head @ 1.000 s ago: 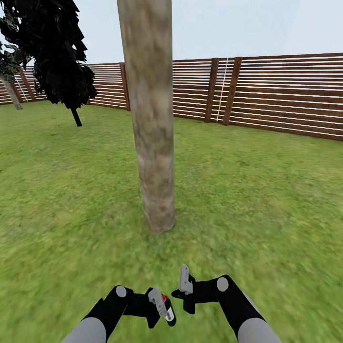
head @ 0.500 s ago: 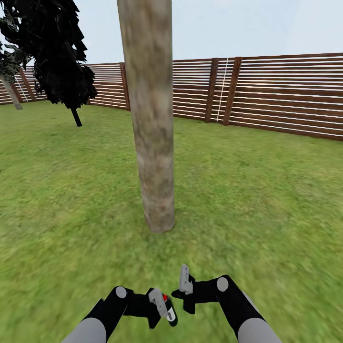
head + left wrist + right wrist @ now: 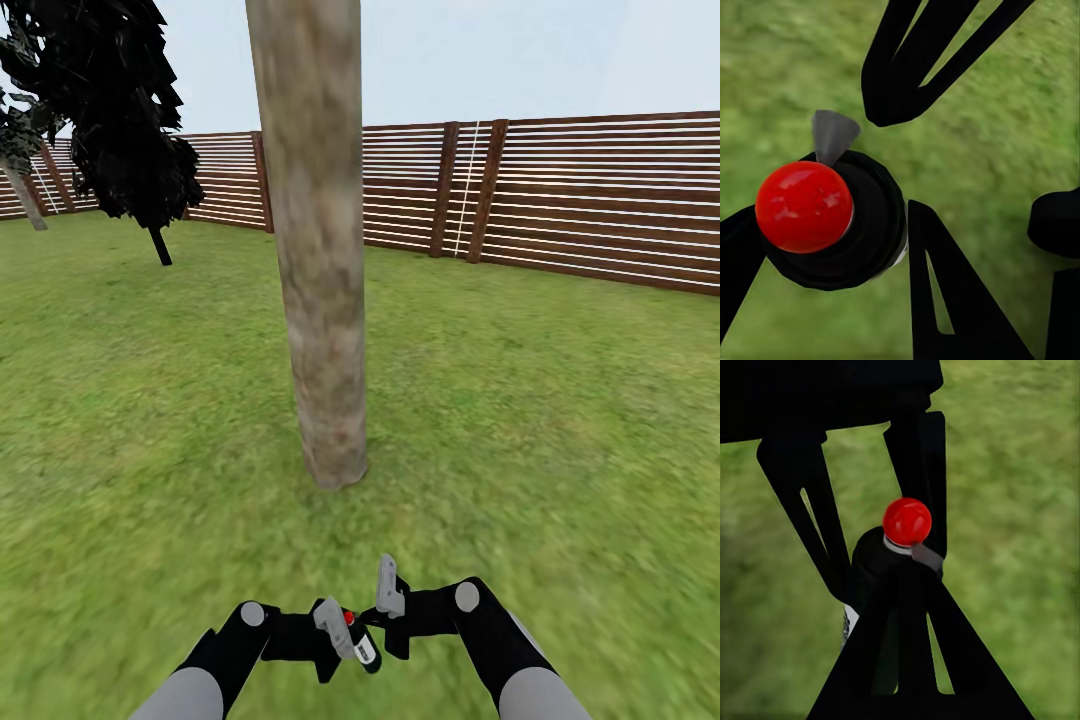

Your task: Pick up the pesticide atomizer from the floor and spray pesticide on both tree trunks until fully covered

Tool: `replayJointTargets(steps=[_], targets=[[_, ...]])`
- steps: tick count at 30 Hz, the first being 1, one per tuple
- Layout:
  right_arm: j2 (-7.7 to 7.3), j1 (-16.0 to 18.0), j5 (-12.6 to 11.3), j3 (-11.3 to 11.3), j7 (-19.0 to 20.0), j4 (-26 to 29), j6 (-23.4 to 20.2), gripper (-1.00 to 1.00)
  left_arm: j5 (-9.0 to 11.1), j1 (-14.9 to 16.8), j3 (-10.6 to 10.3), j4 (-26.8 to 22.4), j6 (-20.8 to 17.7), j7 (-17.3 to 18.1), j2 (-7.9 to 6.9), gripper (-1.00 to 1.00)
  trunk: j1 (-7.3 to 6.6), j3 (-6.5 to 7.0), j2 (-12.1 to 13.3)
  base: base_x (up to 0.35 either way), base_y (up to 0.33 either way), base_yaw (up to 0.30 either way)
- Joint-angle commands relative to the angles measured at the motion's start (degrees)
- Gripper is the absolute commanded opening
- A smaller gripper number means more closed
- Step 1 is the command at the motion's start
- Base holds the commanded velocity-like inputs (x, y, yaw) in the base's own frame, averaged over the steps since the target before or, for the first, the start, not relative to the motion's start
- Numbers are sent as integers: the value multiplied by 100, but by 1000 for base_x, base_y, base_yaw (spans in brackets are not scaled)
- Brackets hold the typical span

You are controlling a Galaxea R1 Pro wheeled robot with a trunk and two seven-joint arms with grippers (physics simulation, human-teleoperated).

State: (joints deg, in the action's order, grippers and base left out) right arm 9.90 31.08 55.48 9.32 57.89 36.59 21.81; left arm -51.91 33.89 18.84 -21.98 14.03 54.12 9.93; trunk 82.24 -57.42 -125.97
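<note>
- Two claws meet low in the head view, around 6 o'clock; the left claw (image 3: pixel 345 632) is clenched on the pesticide atomizer (image 3: pixel 361 645), a small black bottle with a red cap.
- Since a second ago the atomizer has shifted slightly toward the right claw (image 3: pixel 385 600) and tilted, its red cap now just beside that claw's grey finger.
- The tree trunk (image 3: pixel 318 250), the lawn (image 3: pixel 560 420), the slatted fence (image 3: pixel 600 200) and the dark cypress (image 3: pixel 110 110) at 10 o'clock look unchanged.
- The left wrist view adds the atomizer (image 3: pixel 840 225) from above: a glossy red ball cap with a grey nozzle, black fingers (image 3: pixel 945 300) pressed to its body.
- The right wrist view shows the atomizer (image 3: pixel 889 562) seen past the right claw's black fingers (image 3: pixel 915 660); whether that claw grips it I cannot tell.
</note>
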Motion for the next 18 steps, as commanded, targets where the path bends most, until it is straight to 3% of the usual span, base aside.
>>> replayJointTargets(steps=[1,18], targets=[[10,4,41,44,29,6,25,-100,-49,3,50,-4,26,29,7,-100,-1,-5,-2,0,0,0],[10,4,39,44,29,6,25,-100,-45,0,43,250,42,37,7,-100,-1,-5,-2,0,0,0]])
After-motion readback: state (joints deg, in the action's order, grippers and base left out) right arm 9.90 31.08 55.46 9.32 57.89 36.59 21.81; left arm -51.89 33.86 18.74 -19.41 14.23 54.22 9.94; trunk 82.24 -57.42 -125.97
